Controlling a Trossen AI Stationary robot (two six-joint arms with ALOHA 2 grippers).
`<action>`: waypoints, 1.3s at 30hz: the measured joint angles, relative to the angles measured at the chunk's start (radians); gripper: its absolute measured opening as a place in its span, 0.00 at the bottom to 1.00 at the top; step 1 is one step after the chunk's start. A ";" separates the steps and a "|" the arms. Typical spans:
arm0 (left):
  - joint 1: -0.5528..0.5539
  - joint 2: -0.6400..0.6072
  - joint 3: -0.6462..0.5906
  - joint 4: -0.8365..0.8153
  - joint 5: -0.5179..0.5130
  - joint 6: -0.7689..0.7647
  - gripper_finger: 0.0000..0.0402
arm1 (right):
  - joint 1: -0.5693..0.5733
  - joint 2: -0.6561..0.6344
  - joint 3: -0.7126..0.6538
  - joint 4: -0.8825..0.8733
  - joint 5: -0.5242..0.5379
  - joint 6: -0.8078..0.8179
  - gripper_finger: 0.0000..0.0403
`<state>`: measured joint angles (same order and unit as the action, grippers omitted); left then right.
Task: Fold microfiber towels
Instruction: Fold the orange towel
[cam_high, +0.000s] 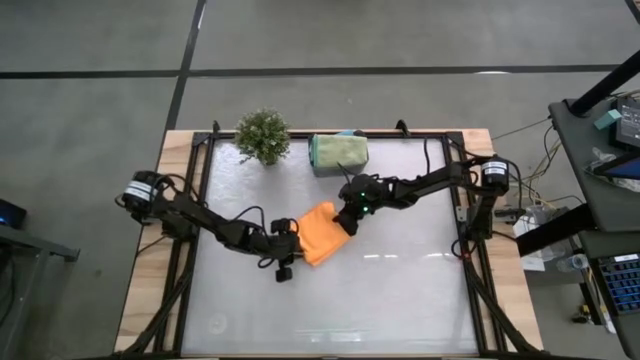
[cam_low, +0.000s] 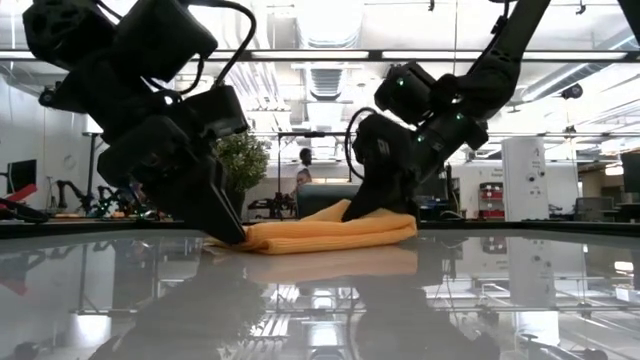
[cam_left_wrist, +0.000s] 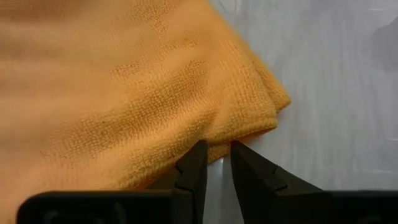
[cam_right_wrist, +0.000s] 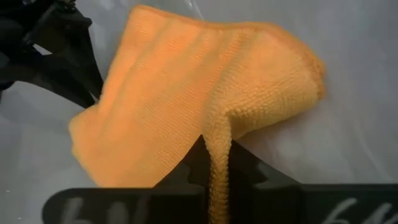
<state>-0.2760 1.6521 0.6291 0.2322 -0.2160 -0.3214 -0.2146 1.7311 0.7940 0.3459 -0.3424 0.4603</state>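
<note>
Two dark grippers are pressing on an orange towel (cam_low: 330, 232) lying folded on the glossy table (cam_low: 480, 300).

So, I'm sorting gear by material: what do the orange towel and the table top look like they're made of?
Orange towel: soft microfiber-type cloth, matte; fine looped weave shows in both wrist views, and it puckers where the right gripper pinches it.
Table top: hard, smooth, glossy white sheet, probably laminate or coated board; it mirrors the towel and arms in the low view.
</note>
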 joint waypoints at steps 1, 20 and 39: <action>0.000 -0.009 -0.001 -0.005 0.000 0.008 0.15 | -0.002 -0.008 0.000 -0.002 0.001 0.000 0.03; -0.058 -0.064 -0.003 -0.151 -0.059 -0.039 0.15 | 0.038 -0.084 0.205 -0.570 0.346 -0.166 0.03; 0.041 0.145 0.002 0.185 -0.227 0.074 0.15 | 0.169 0.058 0.503 -0.767 0.459 -0.177 0.03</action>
<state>-0.2354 1.7972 0.6308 0.4171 -0.4428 -0.2473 -0.0456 1.7894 1.2972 -0.4207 0.1162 0.2836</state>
